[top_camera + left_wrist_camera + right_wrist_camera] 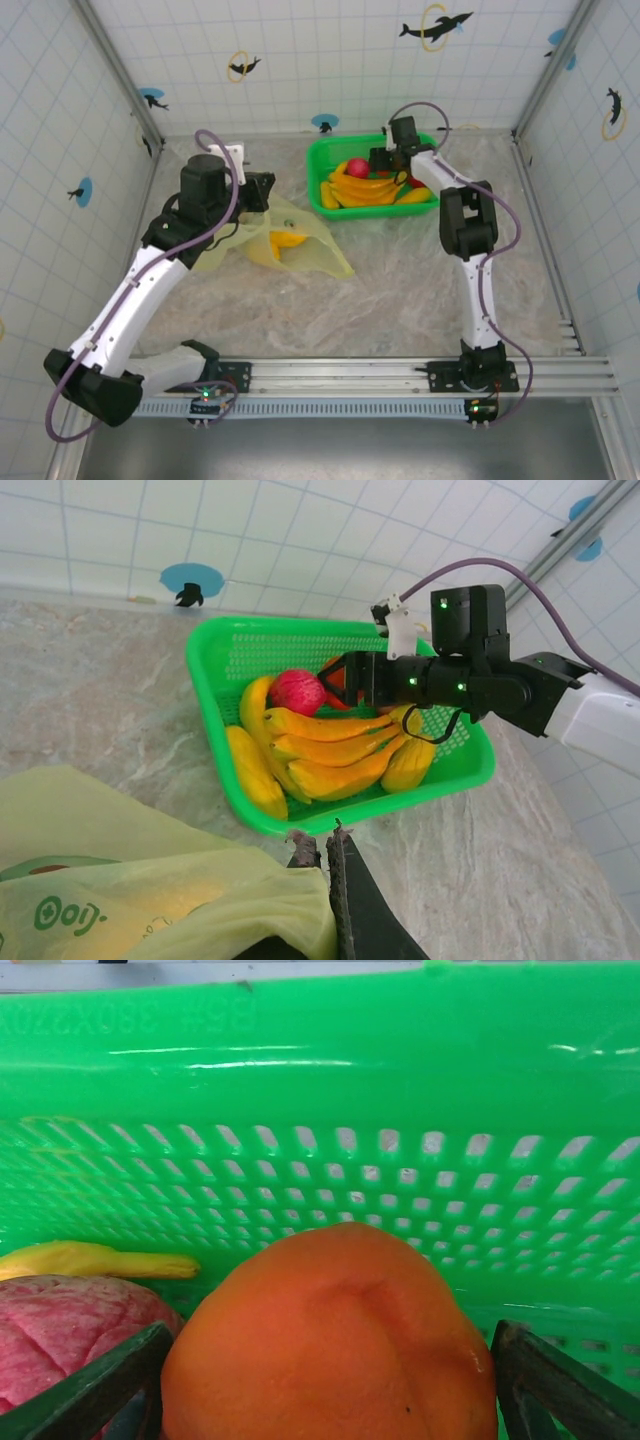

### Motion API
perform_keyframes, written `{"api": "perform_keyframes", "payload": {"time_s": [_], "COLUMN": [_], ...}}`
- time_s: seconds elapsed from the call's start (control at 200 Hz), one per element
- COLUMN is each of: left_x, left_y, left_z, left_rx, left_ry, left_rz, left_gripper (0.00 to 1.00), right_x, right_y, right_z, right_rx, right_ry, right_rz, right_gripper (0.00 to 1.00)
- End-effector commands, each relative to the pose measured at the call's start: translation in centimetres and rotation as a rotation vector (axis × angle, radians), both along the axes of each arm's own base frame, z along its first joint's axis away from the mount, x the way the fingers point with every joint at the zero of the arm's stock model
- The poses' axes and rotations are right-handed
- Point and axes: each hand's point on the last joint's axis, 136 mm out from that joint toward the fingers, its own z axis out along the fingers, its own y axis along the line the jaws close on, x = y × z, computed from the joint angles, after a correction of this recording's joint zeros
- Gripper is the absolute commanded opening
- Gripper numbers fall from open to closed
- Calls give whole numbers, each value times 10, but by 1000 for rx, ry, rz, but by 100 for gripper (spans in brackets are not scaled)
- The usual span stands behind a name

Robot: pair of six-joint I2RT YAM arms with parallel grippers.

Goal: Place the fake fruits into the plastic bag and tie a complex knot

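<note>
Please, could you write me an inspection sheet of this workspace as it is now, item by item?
Surface: marbled table, no spills seen.
Job's things: plastic bag held up by its edge, one yellow-orange fruit inside; green basket holding bananas, a red fruit and an orange fruit.
Clutter: nothing seen.
Grippers: left gripper shut on the bag's edge; right gripper inside the basket, jaws either side of the orange fruit, grip unclear.
Cables: a purple cable loops over each arm, not snagged.
Surroundings: white tiled walls with dolphin stickers.
</note>
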Motion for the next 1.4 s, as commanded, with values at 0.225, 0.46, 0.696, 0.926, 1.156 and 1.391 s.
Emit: {"api": "perform_keyframes", "payload": {"time_s": [0.225,0.46,0.696,0.926,1.156,1.391], "left_x": [-1,-4,-9,-13,-18,-23], "left_y": [-3,0,1,3,10,12], "left_z": [18,21,30,33,39,40], "left_rx": [5,1,-18,-33,-36,-43], "left_ry": [-48,-59,-77,-63,-77,-84], "left_rz": [-20,-13,-18,-10,10,9], "left_gripper": [8,9,10,9,9,10], "right_x": [0,-1,-26,-121,-274,-366], "right_y": [-5,-8,-7,65,139,170], "right_z": [15,94,175,229,239,193], "right_rx": [75,121,162,296,422,339], "right_ry": [-9,-152,-301,-386,-425,-349], "right_rz": [-17,-19,-1,204,488,676], "right_gripper": [64,64,63,62,62,62]}}
